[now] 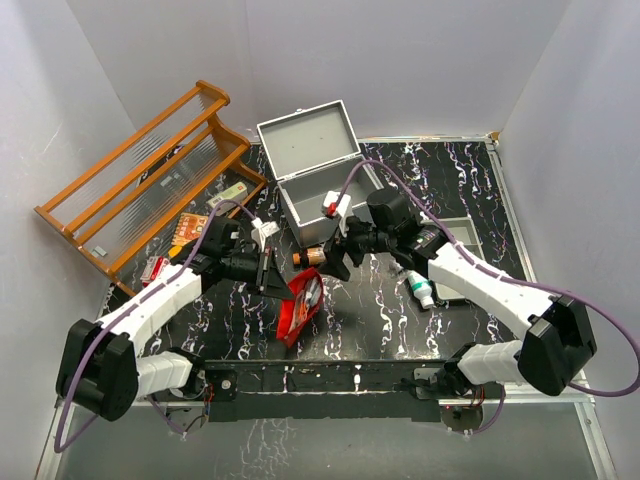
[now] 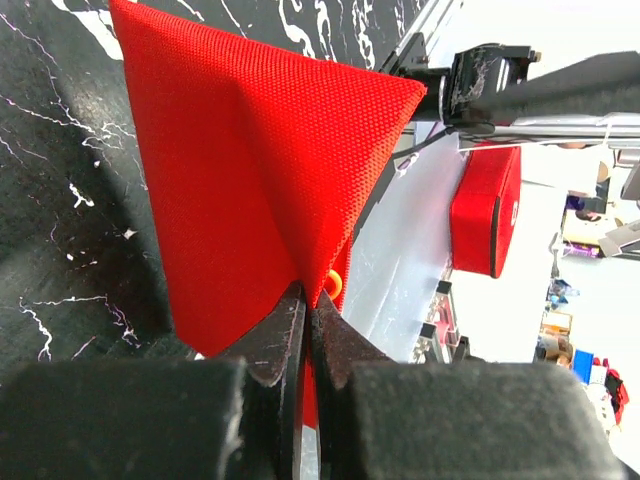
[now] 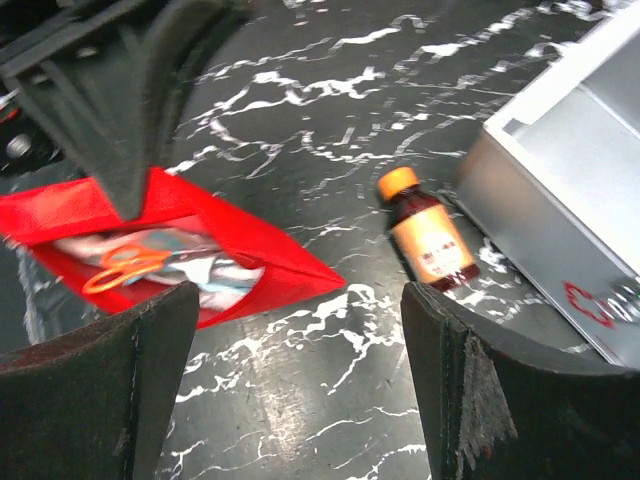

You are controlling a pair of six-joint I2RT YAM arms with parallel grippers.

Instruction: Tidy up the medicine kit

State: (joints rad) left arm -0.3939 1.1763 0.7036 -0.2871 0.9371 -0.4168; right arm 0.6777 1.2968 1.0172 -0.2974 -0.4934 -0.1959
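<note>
The medicine kit [image 1: 322, 190] is a grey metal box with its lid [image 1: 308, 137] swung open; its corner shows in the right wrist view [image 3: 560, 190]. My left gripper [image 1: 279, 277] is shut on the edge of the red fabric pouch [image 1: 300, 306], holding its mouth open; the left wrist view shows the fingertips [image 2: 308, 300] pinching the red fabric [image 2: 240, 170]. Orange-handled scissors [image 3: 130, 265] lie inside the pouch [image 3: 250, 245]. My right gripper [image 3: 300, 340] is open and empty above the tabletop, between the pouch and a brown bottle [image 3: 428, 238] lying beside the kit.
A wooden rack [image 1: 150, 175] stands at the back left with small packets [image 1: 190, 225] beside it. A white bottle with a green band [image 1: 421, 288] lies under the right arm. A shallow grey tray [image 1: 462, 232] sits to the right of the kit.
</note>
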